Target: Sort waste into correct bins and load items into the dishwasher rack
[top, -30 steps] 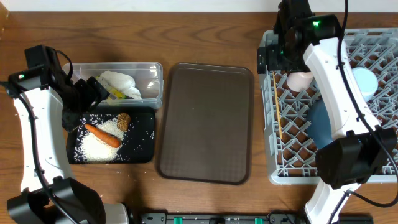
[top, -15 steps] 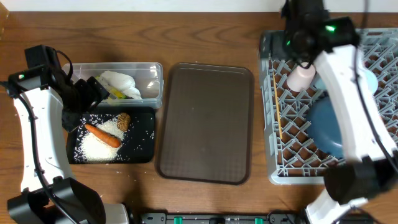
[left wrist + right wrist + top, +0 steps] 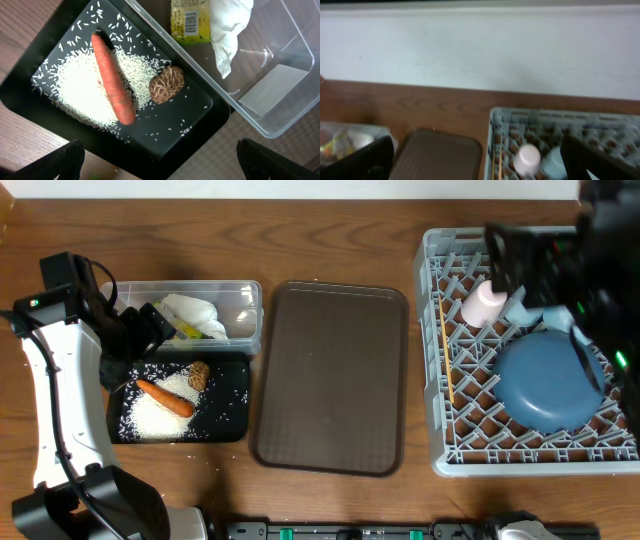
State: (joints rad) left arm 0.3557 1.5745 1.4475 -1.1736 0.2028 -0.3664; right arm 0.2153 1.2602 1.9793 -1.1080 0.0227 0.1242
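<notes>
The grey rack (image 3: 470, 450) at the right holds the dark-blue plate (image 3: 548, 383), the pink cup (image 3: 485, 303), a light-blue cup (image 3: 520, 311) and the chopsticks (image 3: 446, 360). My right gripper (image 3: 520, 255) is a blur high above the rack's back. It is open and empty (image 3: 480, 170) and points mostly forward, toward the pale wall. The clear tub (image 3: 245, 330) holds the napkin (image 3: 227, 25) and the wrapper (image 3: 190, 20). The black tray (image 3: 230, 425) holds the carrot (image 3: 112, 80), the brown lump (image 3: 166, 85) and rice. My left gripper (image 3: 160, 167) is open above the tray. The bowl is hidden.
The brown serving tray (image 3: 333, 375) lies between the bins and the rack, with nothing on it. A few rice grains lie on the wooden table beside the black tray. A pale wall runs behind the table's far edge (image 3: 480, 45).
My right arm has swung from the rack's back-left corner to the right and upward, uncovering the dark-blue plate. The left arm has not moved.
</notes>
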